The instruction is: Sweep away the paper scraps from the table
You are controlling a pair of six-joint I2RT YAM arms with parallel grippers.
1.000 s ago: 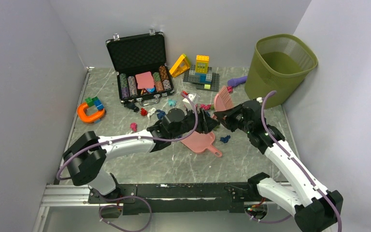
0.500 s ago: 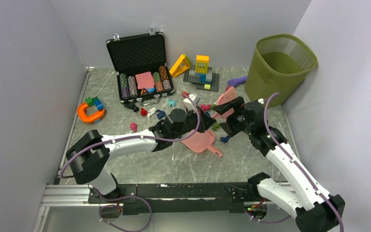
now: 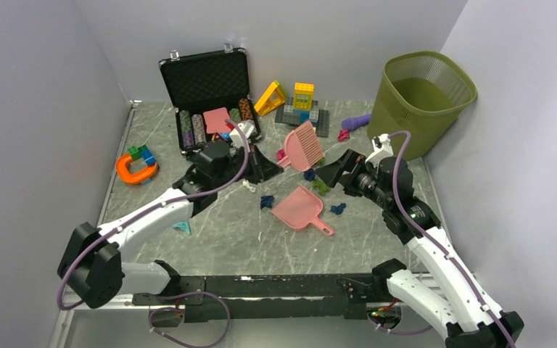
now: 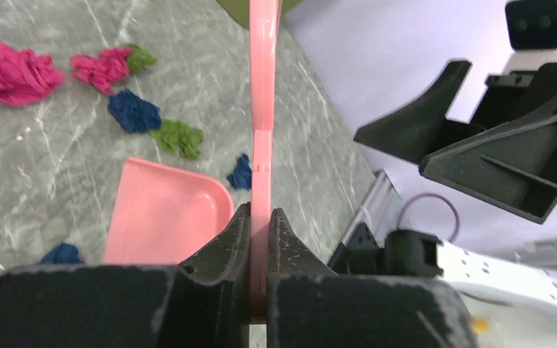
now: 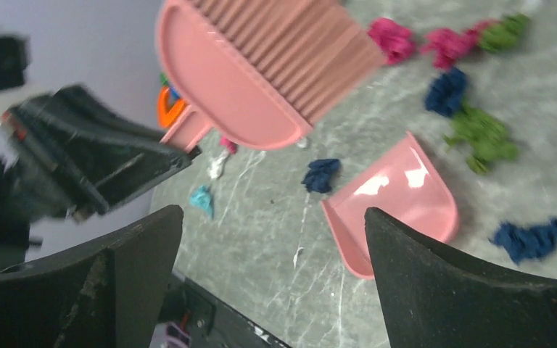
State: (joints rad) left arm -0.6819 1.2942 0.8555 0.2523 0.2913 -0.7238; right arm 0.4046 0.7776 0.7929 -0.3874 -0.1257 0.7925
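The table (image 3: 261,246) carries clutter along its far edge: a green bin (image 3: 421,101) in the far right corner and an open poker-chip case (image 3: 207,83) left of the middle. The pink dustpan (image 3: 299,209) lies flat at mid-bench, its handle pointing to the near right, and nothing is holding it. The pink brush (image 3: 303,145) hangs tilted just beyond it, toward the far edge. The left gripper (image 4: 260,214) is clamped tight on the brush's handle, while the right gripper (image 5: 272,217) hovers beside the dustpan with its jaws spread wide and empty.

The paper scraps (image 3: 267,201) are strewn around the dustpan. Dark blue ones lie on either side of it and a green one (image 3: 321,187) sits just past its mouth. A teal one (image 3: 182,227) lies toward the near left, and a magenta one (image 3: 344,134) is close to the bin.

I'd say the sweeping is only being set up, as no scrap sits in the pan. The next move seems to call for the free gripper to take the brush from the left one.

I can't tell whether the bristles touch the table. The left arm hides the patch in front of the case, so scraps may lie under it. The right wrist view is blurred.
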